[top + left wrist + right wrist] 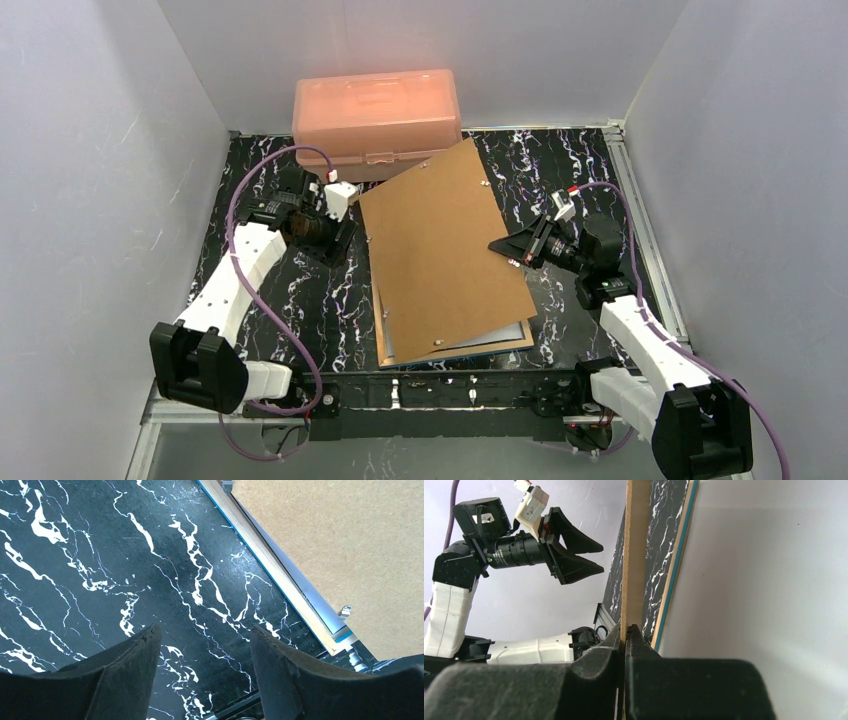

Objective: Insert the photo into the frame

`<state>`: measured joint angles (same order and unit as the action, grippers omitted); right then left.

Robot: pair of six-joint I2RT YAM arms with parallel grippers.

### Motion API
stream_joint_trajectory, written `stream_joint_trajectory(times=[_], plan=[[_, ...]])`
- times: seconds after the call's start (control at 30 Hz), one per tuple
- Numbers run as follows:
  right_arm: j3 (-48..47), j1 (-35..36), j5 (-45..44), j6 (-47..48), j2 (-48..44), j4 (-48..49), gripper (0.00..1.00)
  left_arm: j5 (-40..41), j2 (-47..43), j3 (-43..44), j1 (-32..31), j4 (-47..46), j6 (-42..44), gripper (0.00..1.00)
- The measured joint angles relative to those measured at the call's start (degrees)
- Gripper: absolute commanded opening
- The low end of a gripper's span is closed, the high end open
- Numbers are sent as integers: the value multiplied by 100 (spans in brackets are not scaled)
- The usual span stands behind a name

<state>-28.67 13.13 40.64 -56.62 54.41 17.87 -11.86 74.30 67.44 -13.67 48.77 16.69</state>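
The photo [769, 590] is, as far as I can judge, lying white side up inside the frame [270, 564]. I am seeing only a pale blank sheet bounded by the frame's blue and wood-coloured edge, and no balloon print is showing anywhere. The frame itself is lying flat on the table [90, 560], back upward, near the front edge between my two arms.

I am pinching the right-hand edge of the backing board [440, 250] in my right gripper [625, 632], with the fingers pressed together on the thin board. I am holding it tilted, with its near end resting over the frame and its far end raised and skewed toward the back of the table. That slant is leaving a gap underneath, so I judge the board is not yet seated and I am lining it up to cover the sheet below.

My left gripper [205, 630] is hanging with its fingers apart and nothing between them, above bare table just beside the frame's left rail. I am keeping it there, I think, so it is out from under the board yet close enough to steady the rail or nudge a corner. A small metal clip [345, 611] is showing on the board near the frame's corner. The board will need to sit square inside the rails before any clip can hold it, and a skewed drop could shift or crease the sheet.
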Motion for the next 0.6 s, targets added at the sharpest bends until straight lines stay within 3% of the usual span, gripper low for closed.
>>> stream_joint_trajectory(times=[0.6], plan=[[389, -74, -293, 63, 33, 157, 1, -85, 632, -334, 0, -765, 70, 58]])
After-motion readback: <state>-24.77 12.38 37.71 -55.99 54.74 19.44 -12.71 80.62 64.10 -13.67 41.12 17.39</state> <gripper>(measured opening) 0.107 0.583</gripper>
